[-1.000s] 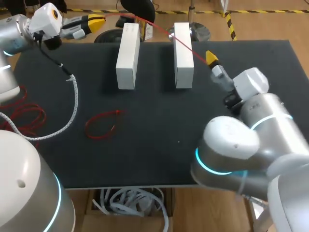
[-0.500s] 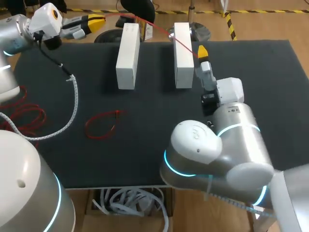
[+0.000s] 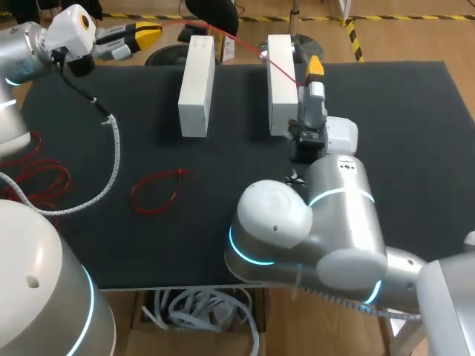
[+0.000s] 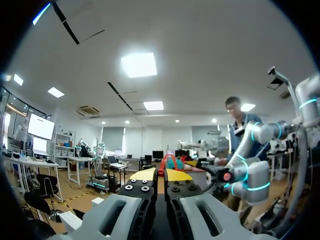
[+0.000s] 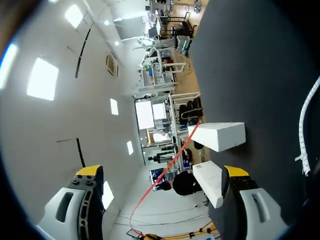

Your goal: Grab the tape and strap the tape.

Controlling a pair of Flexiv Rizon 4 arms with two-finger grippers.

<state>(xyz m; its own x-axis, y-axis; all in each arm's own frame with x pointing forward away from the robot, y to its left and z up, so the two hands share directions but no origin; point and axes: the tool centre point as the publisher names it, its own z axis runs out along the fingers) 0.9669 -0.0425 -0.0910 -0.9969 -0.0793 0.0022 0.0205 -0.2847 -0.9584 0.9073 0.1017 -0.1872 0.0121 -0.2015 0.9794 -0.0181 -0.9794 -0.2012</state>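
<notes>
Right wrist view: right pincer (image 5: 162,175) fingers spread wide, gripping nothing. Red tape (image 5: 176,154) runs taut through gap ahead of it, apparently touching neither finger. Beyond, tape slants past two white blocks (image 5: 220,136); contact with them unclear. Farthest off, left pincer (image 4: 161,175) clamped on tape's end, red loop just past its tips. Likely anchoring line taut so right can close on it.

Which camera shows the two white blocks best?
The head view: both white blocks stand side by side, seen from above. The right wrist view catches them ahead of its pincer, one partly hidden; the left wrist view shows both at its lower left.
</notes>
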